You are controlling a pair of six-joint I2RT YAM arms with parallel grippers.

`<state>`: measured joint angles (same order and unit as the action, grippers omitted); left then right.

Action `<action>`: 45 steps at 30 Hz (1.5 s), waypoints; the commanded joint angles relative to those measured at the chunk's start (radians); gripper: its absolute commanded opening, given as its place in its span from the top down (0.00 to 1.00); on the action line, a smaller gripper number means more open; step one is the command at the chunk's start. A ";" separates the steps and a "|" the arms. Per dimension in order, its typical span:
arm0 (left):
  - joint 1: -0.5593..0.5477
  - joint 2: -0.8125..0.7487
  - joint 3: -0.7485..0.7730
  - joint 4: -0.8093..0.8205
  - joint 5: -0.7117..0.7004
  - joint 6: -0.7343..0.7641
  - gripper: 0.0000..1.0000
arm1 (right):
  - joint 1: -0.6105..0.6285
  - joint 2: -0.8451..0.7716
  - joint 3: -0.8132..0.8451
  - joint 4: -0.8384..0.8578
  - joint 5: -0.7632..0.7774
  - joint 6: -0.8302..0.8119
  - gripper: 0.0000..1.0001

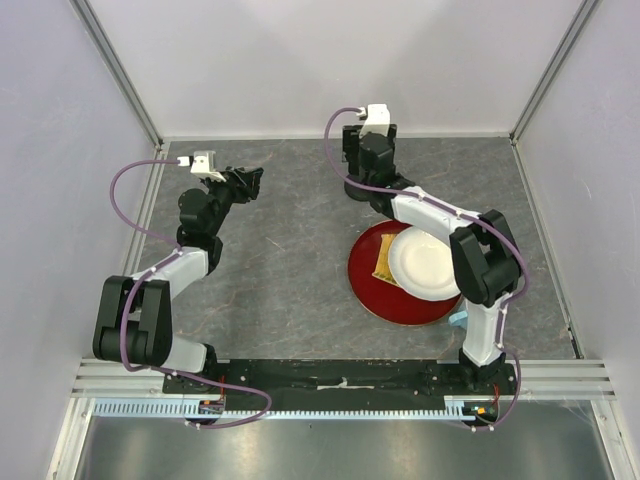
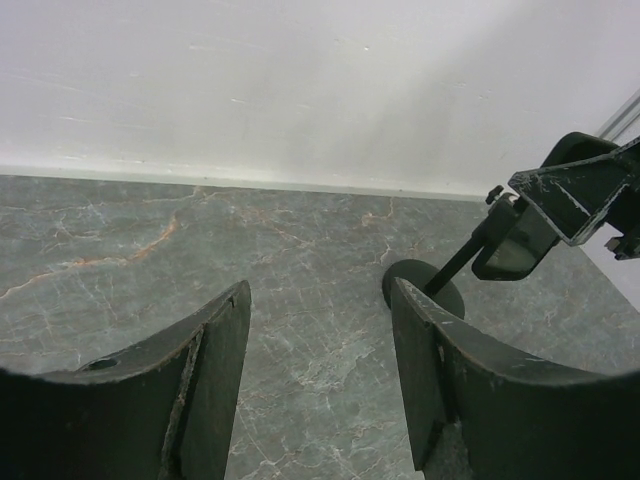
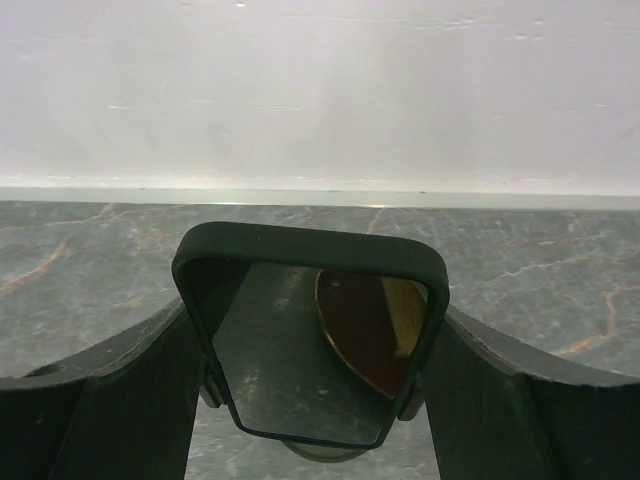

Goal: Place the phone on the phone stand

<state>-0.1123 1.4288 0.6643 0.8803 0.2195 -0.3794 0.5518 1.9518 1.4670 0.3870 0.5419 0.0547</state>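
The glossy black phone (image 3: 300, 350) stands tilted between the fingers of my right gripper (image 3: 315, 315), which is shut on its two side edges. Two small tabs of the phone stand (image 3: 208, 390) show beside the phone's lower edge, and the stand's round base peeks out below it. In the left wrist view the phone stand (image 2: 458, 264) is at the right, its disc base on the table, with the phone (image 2: 510, 250) at its head and a right finger (image 2: 575, 190) above. My left gripper (image 2: 320, 300) is open and empty, left of the stand. In the top view the right gripper (image 1: 370, 155) is at the back.
A red plate (image 1: 375, 290) lies right of centre with a white plate (image 1: 425, 262) and a yellow piece (image 1: 385, 262) on it. A small light-blue thing (image 1: 458, 318) sits by the right arm's base. White walls close the table at the back and sides.
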 commanded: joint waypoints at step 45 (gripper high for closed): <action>0.003 0.073 0.026 0.164 0.084 -0.131 0.37 | -0.297 -0.215 -0.188 0.062 -0.453 0.040 0.41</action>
<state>-0.1123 1.4933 0.6643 0.9798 0.2916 -0.4820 0.2527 1.7813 1.2572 0.4076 0.1280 0.0578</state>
